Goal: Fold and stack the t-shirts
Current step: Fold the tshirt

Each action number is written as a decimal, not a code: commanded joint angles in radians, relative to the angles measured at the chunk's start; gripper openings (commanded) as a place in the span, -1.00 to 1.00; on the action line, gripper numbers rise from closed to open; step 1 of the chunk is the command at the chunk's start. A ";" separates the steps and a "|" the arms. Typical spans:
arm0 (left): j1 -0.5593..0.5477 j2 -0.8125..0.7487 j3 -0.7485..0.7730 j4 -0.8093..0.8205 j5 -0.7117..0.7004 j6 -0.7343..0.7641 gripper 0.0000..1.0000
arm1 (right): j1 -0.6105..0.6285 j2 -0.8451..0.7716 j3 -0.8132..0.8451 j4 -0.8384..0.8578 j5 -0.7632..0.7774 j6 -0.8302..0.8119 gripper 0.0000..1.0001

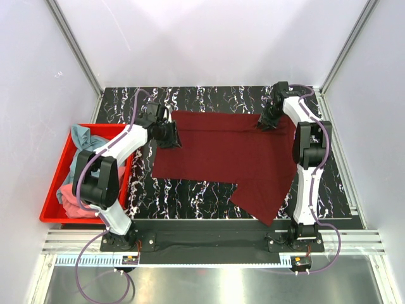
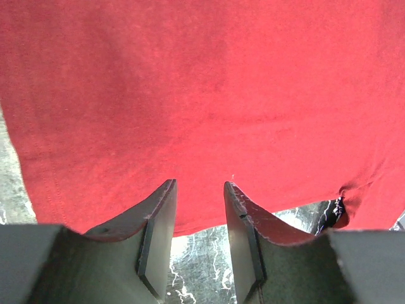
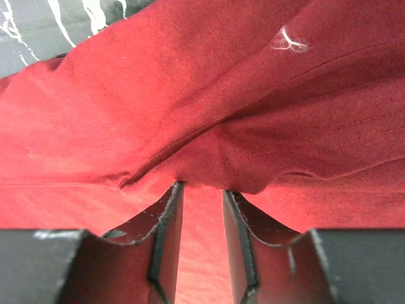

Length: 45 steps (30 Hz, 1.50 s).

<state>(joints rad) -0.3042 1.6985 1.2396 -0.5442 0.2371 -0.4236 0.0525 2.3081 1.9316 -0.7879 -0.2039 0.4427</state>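
My left pincer [image 2: 199, 185] stands parted over the left part of the maroon t-shirt [image 1: 221, 155], and my right pincer stands parted by its far edge; closing on bunched cloth could skew the fold.

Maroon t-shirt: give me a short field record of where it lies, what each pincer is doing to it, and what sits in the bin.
maroon t-shirt: spread on the marbled table, far side folded over in a strip
left pincer: at the shirt's left edge, jaws apart, table showing between them
right pincer: at the shirt's far right corner, cloth puckered at its tips, grip unclear
red bin: left of the table, holds the teal-blue t-shirt and the pink t-shirt, both crumpled
stack: none yet
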 commanded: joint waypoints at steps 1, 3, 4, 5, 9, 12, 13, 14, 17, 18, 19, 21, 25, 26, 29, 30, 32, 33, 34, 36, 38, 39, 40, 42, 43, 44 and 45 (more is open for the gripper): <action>0.019 -0.043 -0.008 0.024 0.030 0.016 -0.19 | 0.006 -0.001 0.040 -0.001 0.000 0.008 -0.23; 0.027 -0.042 -0.009 0.027 0.034 0.016 -0.19 | 0.006 0.008 0.043 -0.008 0.006 0.001 -0.21; 0.028 -0.040 -0.008 0.029 0.036 0.016 -0.19 | 0.004 0.011 0.046 -0.016 0.009 -0.002 -0.20; 0.030 -0.039 -0.009 0.029 0.041 0.016 -0.19 | 0.006 0.013 0.046 -0.016 0.011 -0.004 -0.20; 0.034 -0.031 -0.005 0.030 0.042 0.013 -0.19 | 0.004 0.025 0.049 -0.011 0.020 -0.002 -0.20; 0.034 -0.030 -0.003 0.029 0.050 0.014 -0.19 | 0.006 0.043 0.064 -0.016 0.027 -0.004 -0.21; 0.034 -0.030 0.000 0.029 0.050 0.014 -0.19 | 0.006 0.056 0.070 -0.022 0.031 -0.006 -0.23; 0.034 -0.031 -0.003 0.027 0.050 0.014 -0.19 | 0.006 0.060 0.075 -0.025 0.031 -0.009 -0.24; 0.037 -0.033 -0.003 0.026 0.050 0.016 -0.19 | 0.006 0.073 0.092 -0.028 0.034 -0.006 -0.34; 0.039 -0.033 -0.003 0.026 0.051 0.016 -0.19 | 0.004 0.074 0.099 -0.030 0.035 -0.004 -0.39; 0.040 -0.034 -0.003 0.027 0.051 0.016 -0.19 | 0.004 0.077 0.102 -0.033 0.037 -0.004 -0.50; 0.042 -0.037 -0.005 0.027 0.051 0.016 -0.19 | 0.004 0.079 0.118 -0.040 0.038 -0.004 -0.67; 0.047 -0.040 -0.011 0.030 0.053 0.017 -0.19 | 0.004 0.054 0.106 -0.039 0.035 0.004 -0.95; 0.047 -0.042 -0.012 0.030 0.053 0.017 -0.19 | 0.006 0.048 0.104 -0.042 0.038 0.005 -1.00; 0.048 -0.042 -0.014 0.035 0.054 0.016 -0.19 | 0.006 0.033 0.099 -0.051 0.035 0.010 -1.00; 0.048 -0.043 -0.014 0.035 0.051 0.016 -0.19 | 0.006 0.028 0.099 -0.056 0.031 0.013 -1.00; 0.050 -0.042 -0.014 0.035 0.054 0.016 -0.19 | 0.006 0.004 0.092 -0.060 0.018 0.025 -1.00; 0.050 -0.043 -0.014 0.036 0.054 0.016 -0.19 | 0.006 -0.007 0.078 -0.059 0.020 0.030 -1.00; 0.050 -0.045 -0.015 0.038 0.056 0.016 -0.19 | 0.004 -0.022 0.072 -0.062 0.030 0.036 -1.00; 0.050 -0.048 -0.023 0.043 0.059 0.014 -0.19 | 0.006 -0.027 0.063 -0.057 0.037 0.027 -1.00; 0.050 -0.048 -0.028 0.047 0.065 0.013 -0.19 | 0.004 -0.018 0.064 -0.060 0.055 0.005 -0.71; 0.050 -0.048 -0.031 0.047 0.067 0.013 -0.19 | 0.006 -0.009 0.072 -0.063 0.060 -0.002 -0.61; 0.050 -0.049 -0.032 0.046 0.068 0.013 -0.19 | 0.006 -0.004 0.075 -0.069 0.064 -0.012 -0.53; 0.051 -0.054 -0.037 0.046 0.068 0.013 -0.19 | 0.006 0.010 0.082 -0.073 0.069 -0.018 -0.48; 0.051 -0.056 -0.038 0.047 0.067 0.014 -0.19 | 0.004 0.016 0.087 -0.079 0.077 -0.018 -0.46; 0.051 -0.056 -0.040 0.047 0.068 0.014 -0.19 | 0.006 0.023 0.092 -0.083 0.081 -0.021 -0.39; 0.053 -0.054 -0.037 0.046 0.070 0.014 -0.19 | 0.004 0.033 0.098 -0.086 0.083 -0.024 -0.37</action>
<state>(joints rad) -0.2596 1.6894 1.2030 -0.5255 0.2810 -0.4217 0.0525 2.3592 1.9980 -0.8490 -0.1585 0.4419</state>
